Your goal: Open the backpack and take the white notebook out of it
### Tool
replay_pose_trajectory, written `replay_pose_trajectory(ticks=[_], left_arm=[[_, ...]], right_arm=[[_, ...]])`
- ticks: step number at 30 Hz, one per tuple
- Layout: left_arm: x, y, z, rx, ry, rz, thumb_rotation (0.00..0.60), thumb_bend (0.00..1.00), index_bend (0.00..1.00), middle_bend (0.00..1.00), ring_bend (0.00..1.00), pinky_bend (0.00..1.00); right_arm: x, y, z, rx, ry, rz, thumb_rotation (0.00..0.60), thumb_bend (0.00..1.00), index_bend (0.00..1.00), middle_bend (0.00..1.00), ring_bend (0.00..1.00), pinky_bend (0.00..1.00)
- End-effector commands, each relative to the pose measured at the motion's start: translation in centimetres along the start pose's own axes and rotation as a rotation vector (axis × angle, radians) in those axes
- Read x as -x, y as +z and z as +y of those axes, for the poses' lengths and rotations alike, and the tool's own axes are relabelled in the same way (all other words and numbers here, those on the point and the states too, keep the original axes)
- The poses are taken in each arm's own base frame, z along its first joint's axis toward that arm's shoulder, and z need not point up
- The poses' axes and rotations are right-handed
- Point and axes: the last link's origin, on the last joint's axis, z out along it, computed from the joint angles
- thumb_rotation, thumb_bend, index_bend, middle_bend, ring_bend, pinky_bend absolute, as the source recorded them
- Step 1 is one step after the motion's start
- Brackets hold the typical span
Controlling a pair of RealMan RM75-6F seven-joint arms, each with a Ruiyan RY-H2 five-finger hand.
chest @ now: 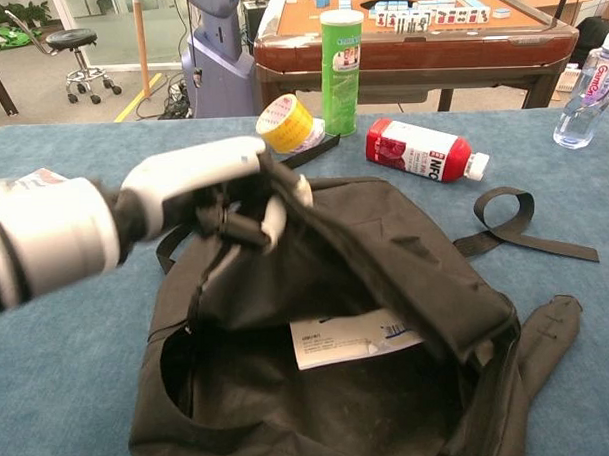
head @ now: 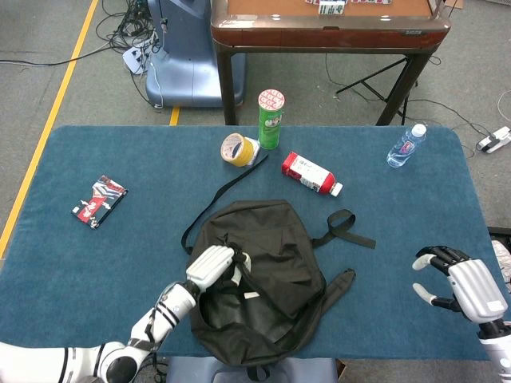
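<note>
Now my left hand [chest: 198, 182] grips the backpack [chest: 387, 285] flap, lifted open; my right hand [head: 455, 283], fingers spread and holding nothing, should reach the white notebook [chest: 353, 336].

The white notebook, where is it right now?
The white notebook lies inside the open backpack, showing through its mouth in the chest view, below the left hand that holds the flap up.
</note>
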Motion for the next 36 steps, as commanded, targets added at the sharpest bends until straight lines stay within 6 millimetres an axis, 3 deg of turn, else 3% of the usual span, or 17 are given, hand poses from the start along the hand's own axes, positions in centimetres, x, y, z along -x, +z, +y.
replay_pose_trajectory(ticks=[1, 6, 11, 21, 27, 36], left_arm=[[-2.5, 3.4, -0.7, -0.076, -0.013, 0.13, 0.6, 0.89, 0.77, 0.57, 0.44, 0.2], [-4.1, 5.6, -2.3, -0.185, -0.016, 0.245, 0.6, 0.89, 0.77, 0.57, 0.44, 0.21], [-5.0, 6.3, -3.0, -0.247, -0.01, 0.298, 0.6, 0.89, 0.76, 0.57, 0.44, 0.21], [-3.9, 5.9, -3.6, -0.3, -0.029, 0.259, 0.6, 0.89, 0.74, 0.57, 0.44, 0.21], [-3.7, 6.0, -3.5, -0.317, -0.047, 0.248, 0.6, 0.89, 0.73, 0.57, 0.44, 0.21], [-3.4, 5.6, -4.1, -0.348, -0.116, 0.22, 0.6, 0.89, 0.73, 0.57, 0.44, 0.21]], right_arm=[[0.8, 0.9, -2.5, -0.126, 0.024, -0.089, 0.6, 0.22, 0.46, 0.36, 0.3, 0.41], [2.3, 2.4, -6.5, -0.301, 0.037, -0.203, 0.6, 0.22, 0.46, 0.36, 0.3, 0.41], [4.4, 4.0, -9.9, -0.426, 0.071, -0.311, 0.6, 0.22, 0.46, 0.36, 0.3, 0.41], [9.0, 9.2, -15.8, -0.532, 0.112, -0.332, 0.6, 0.28, 0.45, 0.36, 0.3, 0.41], [12.1, 11.7, -17.6, -0.549, 0.05, -0.307, 0.6, 0.28, 0.45, 0.36, 0.3, 0.41], [16.4, 13.3, -18.4, -0.548, -0.032, -0.311, 0.6, 0.29, 0.45, 0.36, 0.3, 0.41]])
